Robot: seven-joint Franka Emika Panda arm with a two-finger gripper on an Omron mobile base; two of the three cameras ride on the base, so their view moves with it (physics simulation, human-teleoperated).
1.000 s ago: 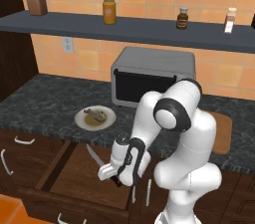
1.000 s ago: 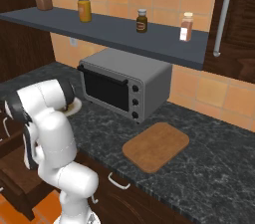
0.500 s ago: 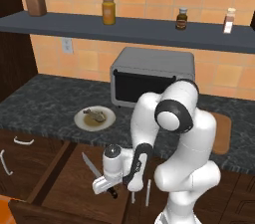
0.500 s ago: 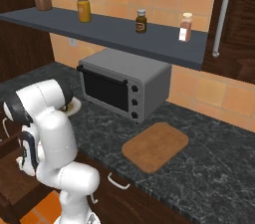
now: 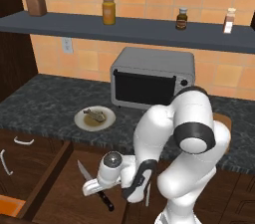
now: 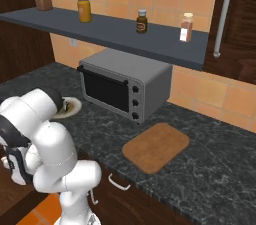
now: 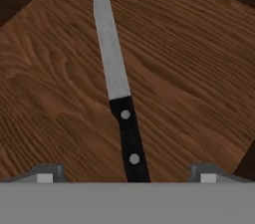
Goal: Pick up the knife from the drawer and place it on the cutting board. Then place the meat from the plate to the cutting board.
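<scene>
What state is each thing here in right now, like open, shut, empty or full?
Drawer: pulled open.
Knife: lying flat in the drawer, not gripped.
End effector: open, its fingertips either side of the knife handle.
Plate: on the counter, holding the meat.
Cutting board: bare.
Toaster oven: door shut.

- Arm: white with dark joints, folding steeply down from a raised elbow toward the lower left in the left base view.
- Wrist: bending low, turning the hand downward.
- Gripper: standing with its jaws spread wide and nothing clamped between them (both tips are showing far apart along the hand view's bottom).
</scene>
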